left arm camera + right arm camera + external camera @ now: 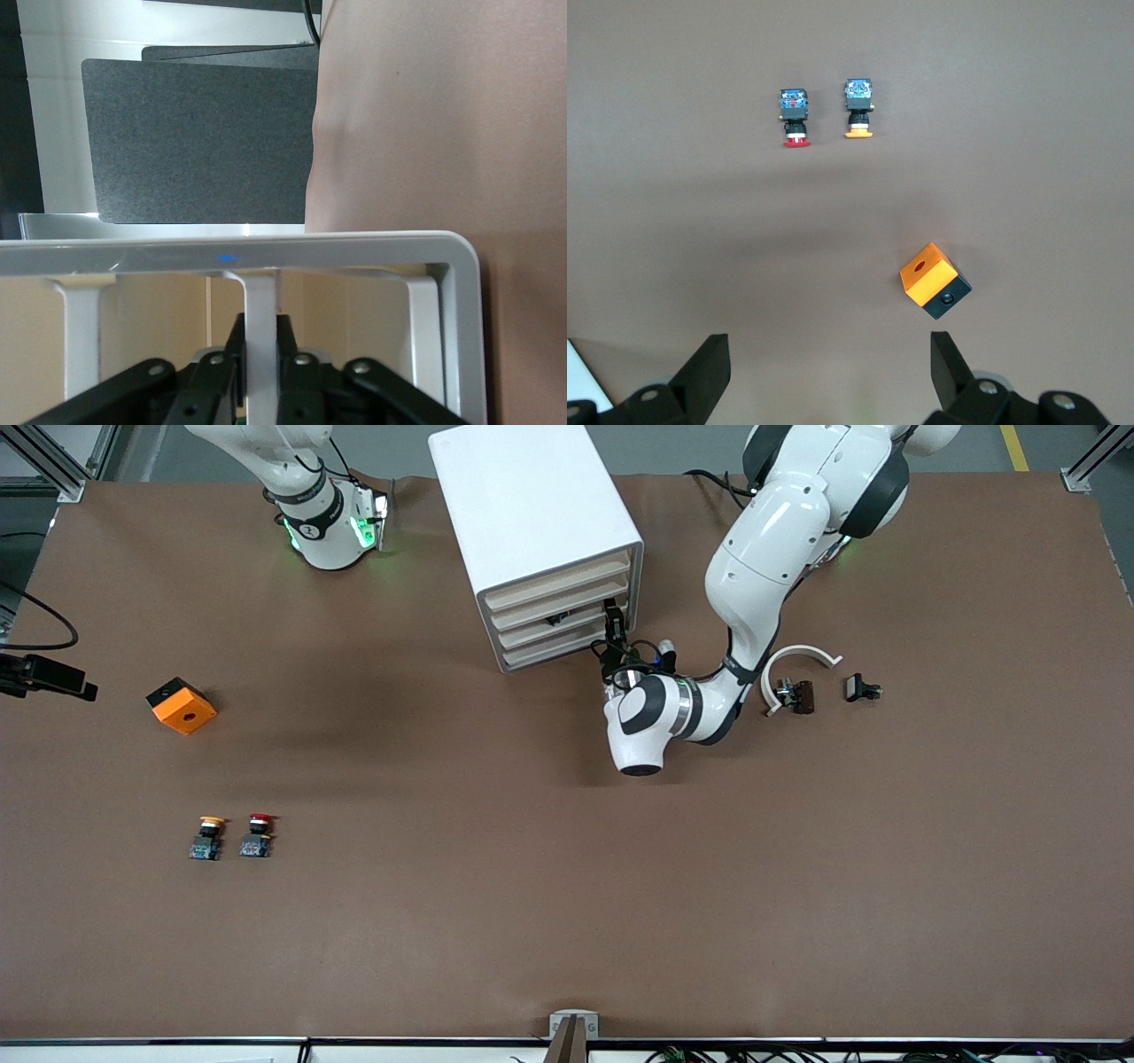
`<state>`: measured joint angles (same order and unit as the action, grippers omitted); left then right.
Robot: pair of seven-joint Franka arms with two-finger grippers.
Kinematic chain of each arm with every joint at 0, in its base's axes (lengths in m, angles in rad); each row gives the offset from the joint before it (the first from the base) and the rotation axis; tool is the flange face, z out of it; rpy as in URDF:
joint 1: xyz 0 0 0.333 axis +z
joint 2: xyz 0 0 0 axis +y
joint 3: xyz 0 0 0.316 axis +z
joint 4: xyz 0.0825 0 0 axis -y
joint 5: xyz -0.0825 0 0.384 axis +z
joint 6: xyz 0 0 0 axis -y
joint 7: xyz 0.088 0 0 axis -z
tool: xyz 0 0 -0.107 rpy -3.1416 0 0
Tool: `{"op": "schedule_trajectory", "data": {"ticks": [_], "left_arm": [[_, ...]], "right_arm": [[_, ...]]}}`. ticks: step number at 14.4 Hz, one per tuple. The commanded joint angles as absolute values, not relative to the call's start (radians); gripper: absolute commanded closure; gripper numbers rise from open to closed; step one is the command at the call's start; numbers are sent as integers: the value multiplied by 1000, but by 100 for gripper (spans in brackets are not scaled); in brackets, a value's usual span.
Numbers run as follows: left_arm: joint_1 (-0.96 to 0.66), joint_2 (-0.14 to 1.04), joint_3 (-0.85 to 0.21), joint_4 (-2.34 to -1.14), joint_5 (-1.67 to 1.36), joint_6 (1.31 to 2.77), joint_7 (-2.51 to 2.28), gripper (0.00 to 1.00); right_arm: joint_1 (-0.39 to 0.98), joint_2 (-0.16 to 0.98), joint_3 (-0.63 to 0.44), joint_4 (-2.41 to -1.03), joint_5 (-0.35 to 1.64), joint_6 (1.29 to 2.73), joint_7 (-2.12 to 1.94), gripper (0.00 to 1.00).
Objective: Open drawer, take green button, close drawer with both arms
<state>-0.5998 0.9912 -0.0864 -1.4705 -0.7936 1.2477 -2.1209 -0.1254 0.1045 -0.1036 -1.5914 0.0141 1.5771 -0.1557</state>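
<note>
The tall white cabinet (537, 522) stands near the arms' bases, its four cream drawer fronts facing the front camera. My left gripper (611, 632) is at the front of the drawer (547, 636), third from the top, at the left arm's end of it. In the left wrist view the left gripper (260, 326) is shut on the drawer's thin white front lip (260, 297), one black finger on each side. The drawer sits level with the other fronts. The button shows partly, dark in the gap above the drawer's front. My right gripper (830, 372) hangs open over bare table, holding nothing; the right arm (326, 522) waits near its base.
An orange box (181, 705) lies toward the right arm's end. A yellow-capped button (207, 838) and a red-capped one (258, 835) stand side by side nearer the front camera. A white curved piece (797, 662) and small black parts (795, 695) lie toward the left arm's end.
</note>
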Motion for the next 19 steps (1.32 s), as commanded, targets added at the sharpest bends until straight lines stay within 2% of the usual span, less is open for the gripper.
{"op": "schedule_trajectory", "data": {"ticks": [1, 10, 14, 19], "left_arm": [[-588, 994, -83, -1460, -836, 1236, -2135, 88], [-482, 992, -77, -1456, -874, 1282, -2137, 88], [-399, 991, -77, -1453, -925, 1313, -2138, 88], [-328, 989, -77, -1443, -960, 1345, -2135, 85]], "right_arm": [[-141, 109, -91, -1575, 31, 1572, -144, 0], [-29, 104, -83, -1575, 48, 1551, 334, 0], [137, 118, -81, -1574, 49, 1607, 605, 0], [343, 216, -83, -1574, 80, 1715, 920, 0]]}}
